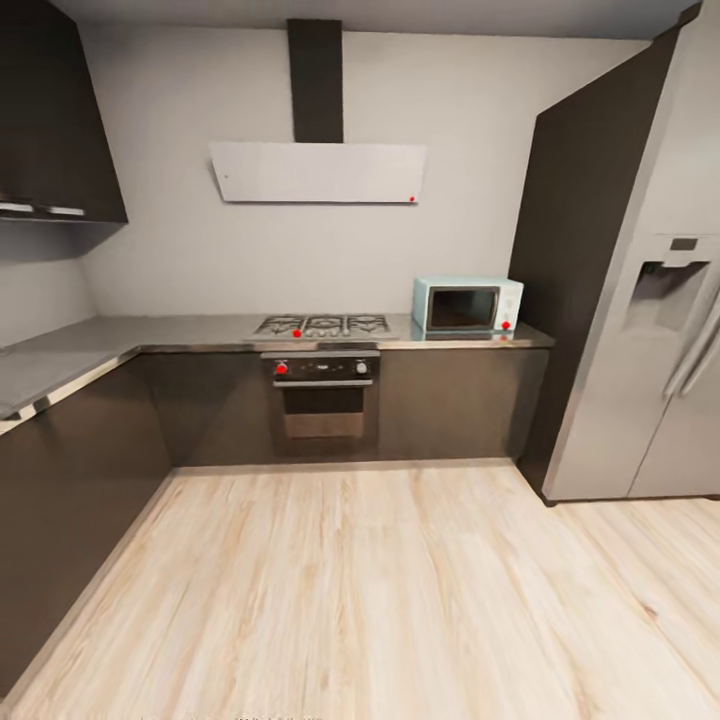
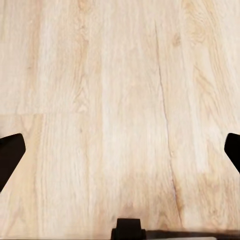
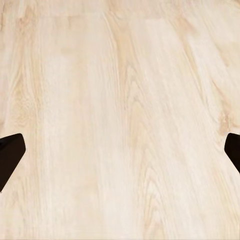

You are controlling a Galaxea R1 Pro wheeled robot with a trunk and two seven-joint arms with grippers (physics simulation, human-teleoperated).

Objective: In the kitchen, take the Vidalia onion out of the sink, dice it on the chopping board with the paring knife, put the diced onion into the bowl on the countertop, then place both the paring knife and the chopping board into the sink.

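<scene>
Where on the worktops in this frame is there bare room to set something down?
The countertop is bare from the left corner to the gas hob, and along the left run toward the camera. A narrow bare strip lies between the hob and the microwave. The microwave takes up most of the right end, beside the tall dark cabinet.

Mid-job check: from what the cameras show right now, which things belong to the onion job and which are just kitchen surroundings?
For the job:
- countertop
- left gripper and right gripper, both open over the wood floor

Just surroundings:
- gas hob
- oven
- microwave
- range hood
- fridge
</scene>
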